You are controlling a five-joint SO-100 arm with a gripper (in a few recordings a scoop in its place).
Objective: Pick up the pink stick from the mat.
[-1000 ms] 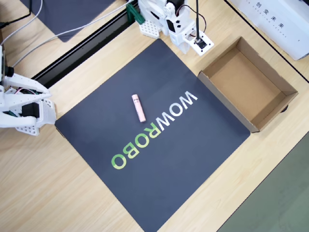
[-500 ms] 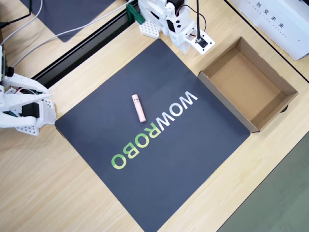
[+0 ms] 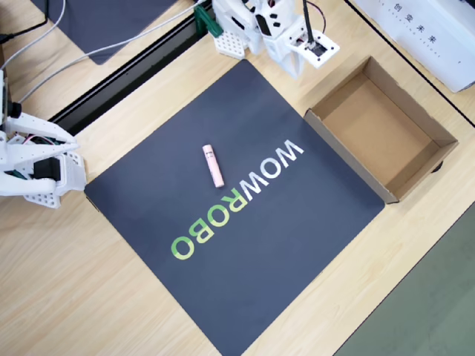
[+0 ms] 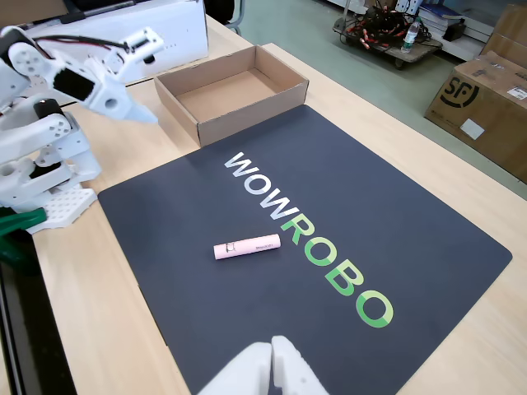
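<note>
We're at the reach-out step: our gripper, fingers apparently together, sits near the cardboard box, needing to open over the pink stick mid-mat.

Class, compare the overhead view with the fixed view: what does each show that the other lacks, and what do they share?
Overhead alone: grey cables on the tabletop at upper left, and a plain dark mat beyond a black rail.
Fixed alone: a stack of SF-marked cartons and a cluttered cart on the green floor.
Both: the pink stick lying on the WOWROBO mat, untouched, the empty cardboard box, and the white arm's gripper raised near the mat's corner.
</note>
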